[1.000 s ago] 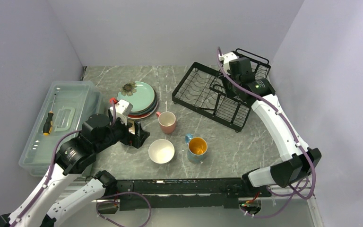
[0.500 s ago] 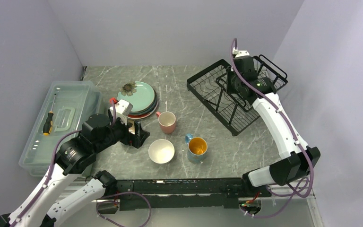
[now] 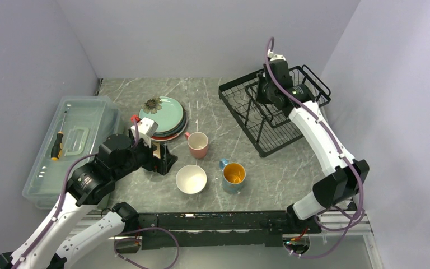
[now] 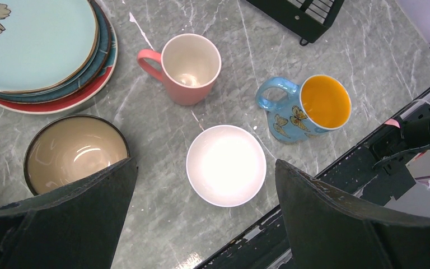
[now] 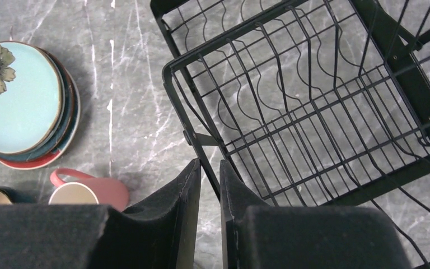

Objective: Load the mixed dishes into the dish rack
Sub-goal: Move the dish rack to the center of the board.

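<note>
the dish rack (image 3: 269, 137) has shifted a little to the left since 0.5 s ago, and the right arm has gone with it; the left arm and the dishes lie as they did. the rack stands tilted at the far right of the table (image 3: 291, 174), well apart from the dishes. the top view hides the right arm's grip behind its wrist. the right wrist view shows it: the right gripper (image 5: 210, 168) has its fingers drawn almost together, pinching a thin wire of the rack's frame. the left wrist view shows the brown bowl (image 4: 75, 154), which the top view hides under the arm, just beside the stack of plates (image 4: 33, 50). the left gripper (image 4: 204, 165) is spread wide and holds nothing, hovering over the white bowl (image 4: 226, 165), with the pink mug (image 4: 189, 67) and blue mug (image 4: 313, 109) near.
</note>
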Robot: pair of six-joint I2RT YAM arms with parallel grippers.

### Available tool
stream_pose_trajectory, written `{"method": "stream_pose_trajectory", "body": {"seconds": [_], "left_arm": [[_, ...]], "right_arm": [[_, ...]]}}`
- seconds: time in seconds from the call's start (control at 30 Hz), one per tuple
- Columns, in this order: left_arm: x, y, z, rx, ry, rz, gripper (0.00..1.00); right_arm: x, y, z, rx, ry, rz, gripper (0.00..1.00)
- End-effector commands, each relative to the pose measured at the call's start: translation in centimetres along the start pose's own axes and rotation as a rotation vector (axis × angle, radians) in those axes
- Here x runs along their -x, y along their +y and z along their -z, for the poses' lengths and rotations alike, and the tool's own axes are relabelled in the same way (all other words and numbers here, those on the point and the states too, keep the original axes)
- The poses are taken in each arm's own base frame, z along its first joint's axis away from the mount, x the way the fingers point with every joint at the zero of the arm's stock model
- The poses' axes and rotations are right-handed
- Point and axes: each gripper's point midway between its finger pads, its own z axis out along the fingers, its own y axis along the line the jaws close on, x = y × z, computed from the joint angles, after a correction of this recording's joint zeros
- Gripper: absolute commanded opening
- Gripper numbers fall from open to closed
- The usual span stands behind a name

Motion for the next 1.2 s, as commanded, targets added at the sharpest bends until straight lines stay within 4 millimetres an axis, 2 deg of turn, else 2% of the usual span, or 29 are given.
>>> {"method": "stream_pose_trajectory", "body": {"seconds": [0.0,0.23,0.47,0.63,0.83,1.0,1.17], "left_arm": [[0.3,0.0,-0.3,0.003,-0.01,-0.012,0.99],[0.1,0.1,-0.5,0.005,0.002,-0.012,0.99],[0.1,0.1,-0.5,0.007,0.001,-0.011,0.99],[-0.1,0.1,-0.7,0.008,0.012,-0.012,0.99],[-0.2,0.2,-0.7,0.009,0.016,-0.012,0.99],[-0.2,0.2,-0.8,0.01,0.017,-0.012,0.99],[-0.2,0.2,-0.9,0.012,0.019,-0.01,0.99]], "right_arm": [[4.0,3.1,-0.4,0.045,-0.129,-0.058,0.0],[4.8,5.1,-1.4,0.041,-0.127,-0.017,0.0],[4.9,5.3,-1.6,0.04,-0.124,0.027,0.03],[5.0,5.4,-1.4,0.051,-0.127,0.046,0.21],[5.8,5.8,-0.2,0.1,-0.164,0.079,0.57],[6.4,6.0,2.3,0.163,-0.209,0.109,0.66],[5.5,6.1,5.5,0.254,-0.237,0.136,0.73]]}}
